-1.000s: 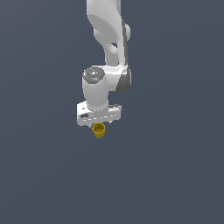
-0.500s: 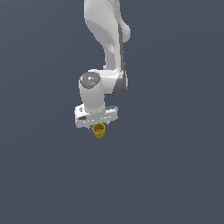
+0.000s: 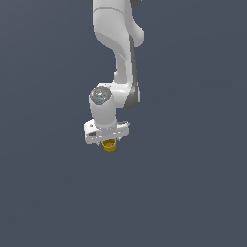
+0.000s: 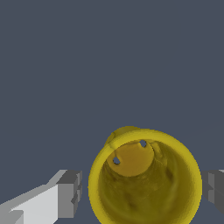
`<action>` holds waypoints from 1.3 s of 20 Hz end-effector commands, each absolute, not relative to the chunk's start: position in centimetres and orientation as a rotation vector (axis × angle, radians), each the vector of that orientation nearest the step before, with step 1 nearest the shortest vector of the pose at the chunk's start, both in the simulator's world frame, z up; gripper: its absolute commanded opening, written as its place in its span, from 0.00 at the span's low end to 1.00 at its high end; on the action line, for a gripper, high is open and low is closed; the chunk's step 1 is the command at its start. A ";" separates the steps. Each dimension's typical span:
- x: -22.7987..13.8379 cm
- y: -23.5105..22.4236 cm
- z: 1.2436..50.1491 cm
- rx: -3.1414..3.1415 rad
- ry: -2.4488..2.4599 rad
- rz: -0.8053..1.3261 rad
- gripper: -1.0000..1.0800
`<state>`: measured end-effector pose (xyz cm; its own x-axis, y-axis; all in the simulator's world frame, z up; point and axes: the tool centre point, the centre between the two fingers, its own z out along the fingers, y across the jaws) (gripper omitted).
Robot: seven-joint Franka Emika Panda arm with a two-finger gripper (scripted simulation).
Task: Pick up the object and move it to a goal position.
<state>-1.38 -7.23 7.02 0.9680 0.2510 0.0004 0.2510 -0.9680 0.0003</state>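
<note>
The object is a small yellow cup (image 3: 109, 145) with its hollow top facing up. It sits right under my white gripper (image 3: 109, 143) in the exterior view. In the wrist view the cup (image 4: 144, 183) fills the space between my two grey fingertips (image 4: 70, 194). My gripper (image 4: 143, 194) straddles it, one finger on each side of the rim. A thin gap shows between the cup's wall and the pad on one side. The jaws are open around the cup. Most of the fingers are hidden in the exterior view.
The background is plain dark grey in both views, with no other object, edge or marker in sight. The white arm (image 3: 118, 43) rises above the hand to the frame's upper edge.
The hand has sunk slightly onto the cup and the wrist has shifted a little. The cup has stayed in the same spot.
</note>
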 end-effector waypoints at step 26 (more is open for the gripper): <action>-0.3 -8.4 5.9 3.116 0.399 0.001 0.00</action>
